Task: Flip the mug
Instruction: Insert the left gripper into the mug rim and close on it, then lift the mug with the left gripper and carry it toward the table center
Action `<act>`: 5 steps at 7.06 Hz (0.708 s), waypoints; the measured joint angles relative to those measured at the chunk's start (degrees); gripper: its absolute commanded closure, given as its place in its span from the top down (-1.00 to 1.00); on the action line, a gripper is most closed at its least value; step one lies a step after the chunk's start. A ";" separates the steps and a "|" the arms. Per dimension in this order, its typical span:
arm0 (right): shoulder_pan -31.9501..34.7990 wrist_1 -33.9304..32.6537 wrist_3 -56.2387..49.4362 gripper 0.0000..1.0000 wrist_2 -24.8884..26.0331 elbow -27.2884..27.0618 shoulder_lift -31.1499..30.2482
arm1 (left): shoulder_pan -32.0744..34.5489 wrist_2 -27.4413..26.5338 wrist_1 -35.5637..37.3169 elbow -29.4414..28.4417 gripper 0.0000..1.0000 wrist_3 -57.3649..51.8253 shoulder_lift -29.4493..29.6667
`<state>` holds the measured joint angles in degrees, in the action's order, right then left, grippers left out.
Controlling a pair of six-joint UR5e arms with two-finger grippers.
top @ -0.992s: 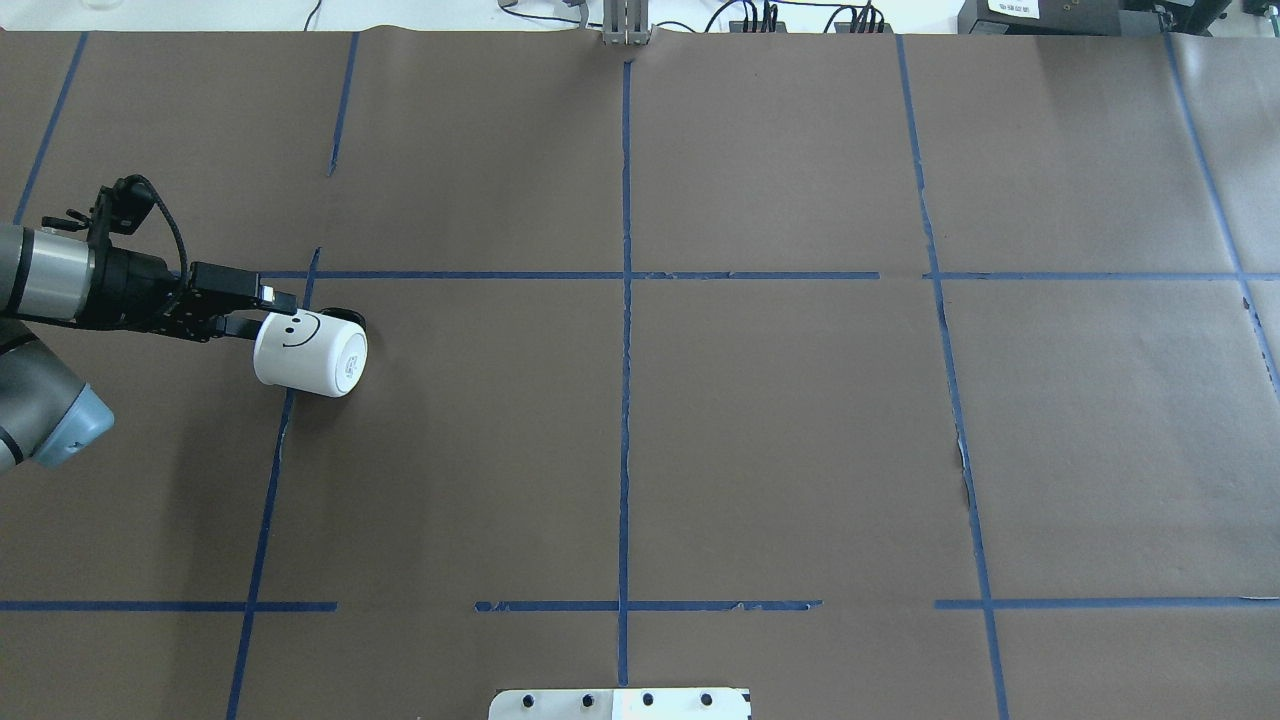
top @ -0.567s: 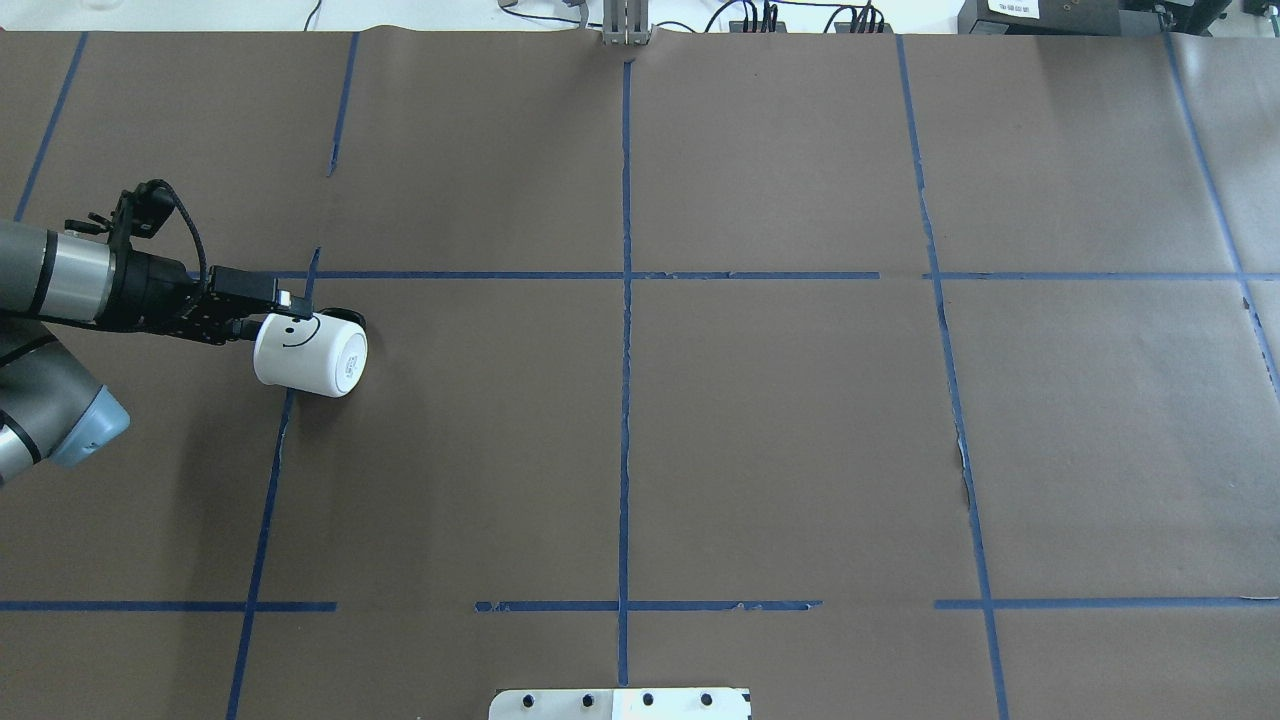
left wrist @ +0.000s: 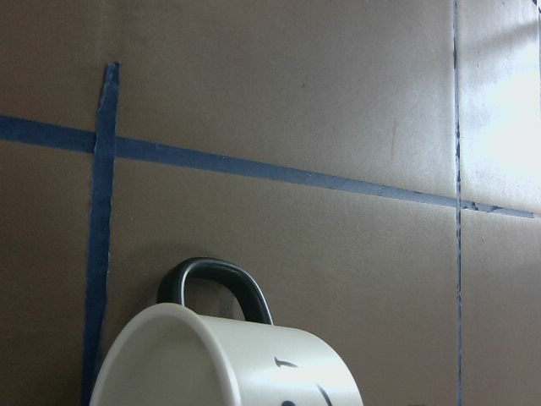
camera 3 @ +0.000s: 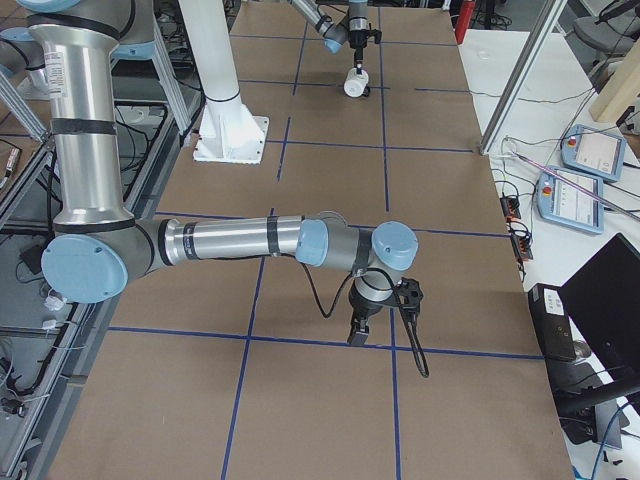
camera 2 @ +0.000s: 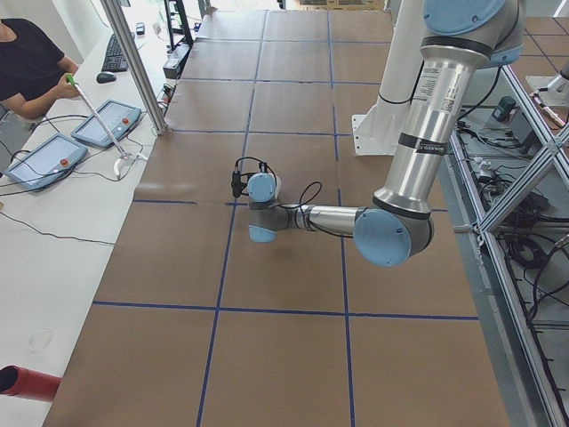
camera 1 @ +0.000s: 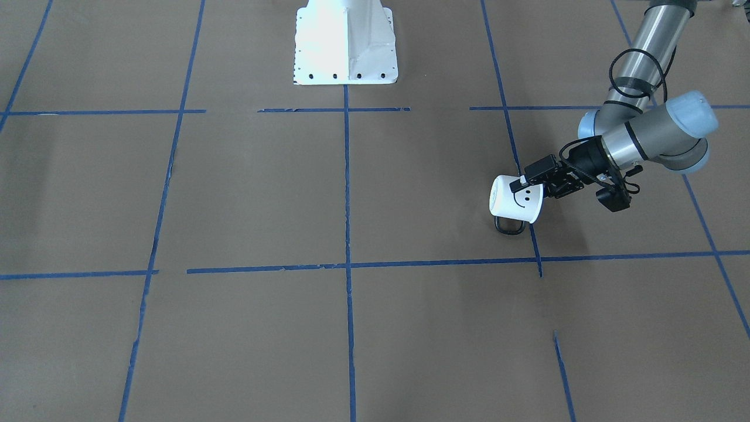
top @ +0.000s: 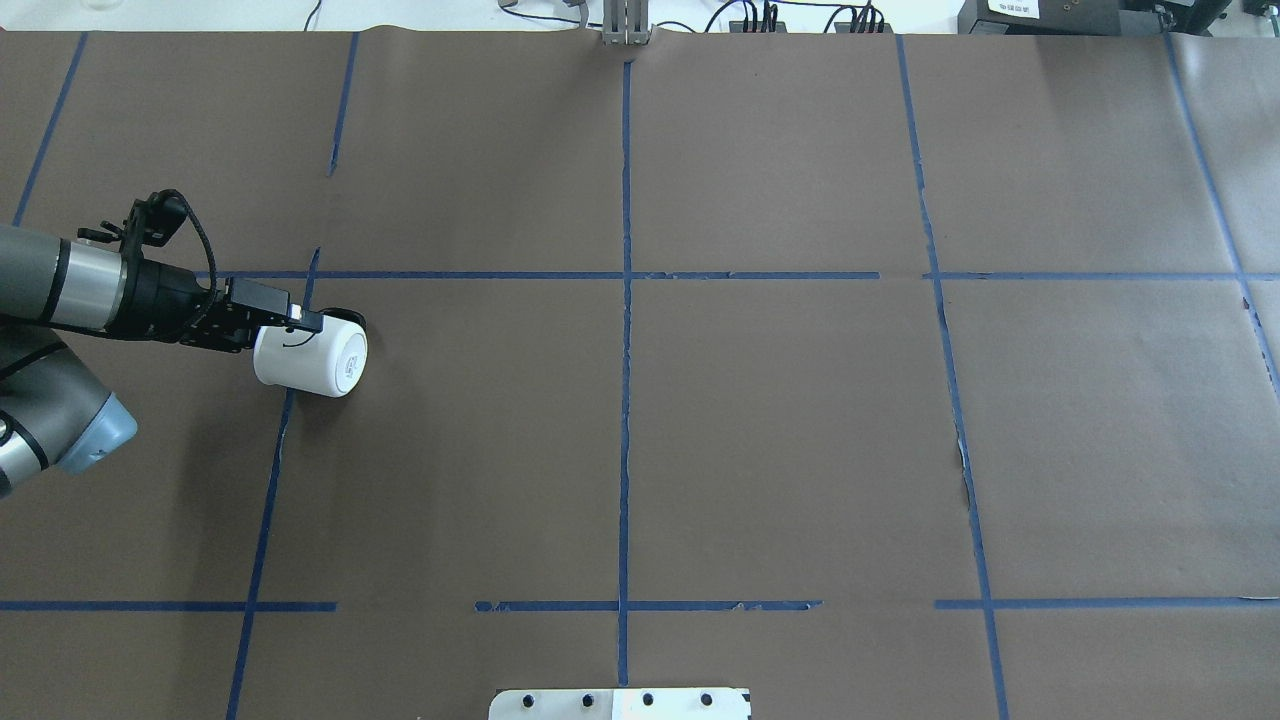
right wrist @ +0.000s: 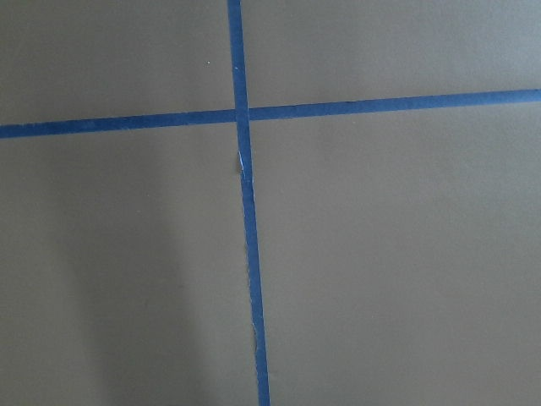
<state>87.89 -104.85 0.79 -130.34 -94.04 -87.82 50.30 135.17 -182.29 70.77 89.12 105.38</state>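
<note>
The small white mug lies on its side on the brown-paper counter. Its black loop handle blocks its far side, and the left end effector crowds its mouth. Open paper borders its base end and near side.

Glossy white mug, matt brown paper cover

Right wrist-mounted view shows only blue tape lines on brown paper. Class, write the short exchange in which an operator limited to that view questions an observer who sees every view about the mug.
Operator: Where is the small white mug with the black loop handle?
Observer: Lying on its side, far out on the robot's left.
Operator: Which way does its mouth face?
Observer: Toward the left gripper, whose black finger reaches over the rim.
</note>
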 measured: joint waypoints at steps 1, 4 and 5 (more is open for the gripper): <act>0.00 0.00 0.00 1.00 0.00 0.00 0.01 | -0.07 0.00 0.00 0.04 -0.10 0.00 0.00; 0.00 0.00 0.00 1.00 0.00 0.00 0.02 | -0.11 0.09 0.00 0.63 -0.65 0.63 0.00; 0.00 0.00 0.00 1.00 0.00 0.00 0.01 | -0.11 0.15 0.02 1.16 -0.77 1.83 0.02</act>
<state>87.89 -104.85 0.79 -130.34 -94.04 -87.80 50.19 135.31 -182.26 71.92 90.95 105.40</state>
